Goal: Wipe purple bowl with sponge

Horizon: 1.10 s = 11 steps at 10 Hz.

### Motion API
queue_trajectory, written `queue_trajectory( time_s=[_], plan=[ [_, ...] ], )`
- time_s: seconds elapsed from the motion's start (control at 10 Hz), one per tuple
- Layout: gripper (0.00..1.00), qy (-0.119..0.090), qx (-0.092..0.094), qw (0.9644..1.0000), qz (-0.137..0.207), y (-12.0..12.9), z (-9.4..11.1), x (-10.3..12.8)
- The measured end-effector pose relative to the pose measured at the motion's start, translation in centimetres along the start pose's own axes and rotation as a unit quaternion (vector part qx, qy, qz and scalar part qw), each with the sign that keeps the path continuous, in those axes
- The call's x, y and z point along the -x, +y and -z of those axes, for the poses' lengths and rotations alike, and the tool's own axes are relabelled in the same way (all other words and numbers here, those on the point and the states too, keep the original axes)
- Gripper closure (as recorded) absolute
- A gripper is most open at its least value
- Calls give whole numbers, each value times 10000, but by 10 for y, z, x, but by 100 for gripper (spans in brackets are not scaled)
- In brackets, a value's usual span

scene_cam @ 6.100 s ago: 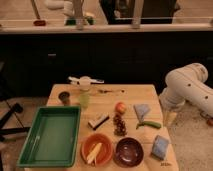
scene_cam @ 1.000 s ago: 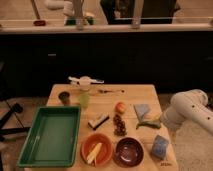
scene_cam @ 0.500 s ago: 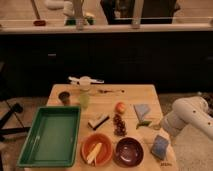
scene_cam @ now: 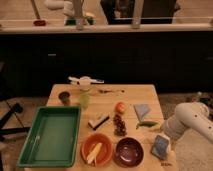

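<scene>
The purple bowl (scene_cam: 128,151) sits at the table's front edge, right of the orange bowl (scene_cam: 97,149). The light blue sponge (scene_cam: 161,146) lies at the front right corner, right of the purple bowl. My white arm (scene_cam: 192,120) reaches in from the right. My gripper (scene_cam: 167,135) is at the arm's lower end, just above and behind the sponge. Whether it touches the sponge does not show.
A green tray (scene_cam: 50,135) fills the left side. In the middle are a dark-and-white block (scene_cam: 98,120), grapes (scene_cam: 119,125), a peach-coloured fruit (scene_cam: 120,107), a grey-blue cloth (scene_cam: 142,110) and a green pod (scene_cam: 146,124). A dark cup (scene_cam: 64,97) and a green glass (scene_cam: 84,98) stand at the back.
My arm has come down and forward from the table's right side toward the sponge at the front right corner. The objects on the table have not moved.
</scene>
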<state>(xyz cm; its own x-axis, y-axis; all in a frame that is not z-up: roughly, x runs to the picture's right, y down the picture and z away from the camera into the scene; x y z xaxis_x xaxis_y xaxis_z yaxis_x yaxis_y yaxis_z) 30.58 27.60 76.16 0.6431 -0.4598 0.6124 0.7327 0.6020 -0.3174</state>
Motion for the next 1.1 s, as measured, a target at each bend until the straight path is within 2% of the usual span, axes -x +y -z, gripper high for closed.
queue_trajectory(
  time_s=[0.6,1.1],
  plan=[
    [20,-177,172,9997,-87,25,-12,-4],
    [20,-268,341,9991,-31,23,-20,-4]
  ],
)
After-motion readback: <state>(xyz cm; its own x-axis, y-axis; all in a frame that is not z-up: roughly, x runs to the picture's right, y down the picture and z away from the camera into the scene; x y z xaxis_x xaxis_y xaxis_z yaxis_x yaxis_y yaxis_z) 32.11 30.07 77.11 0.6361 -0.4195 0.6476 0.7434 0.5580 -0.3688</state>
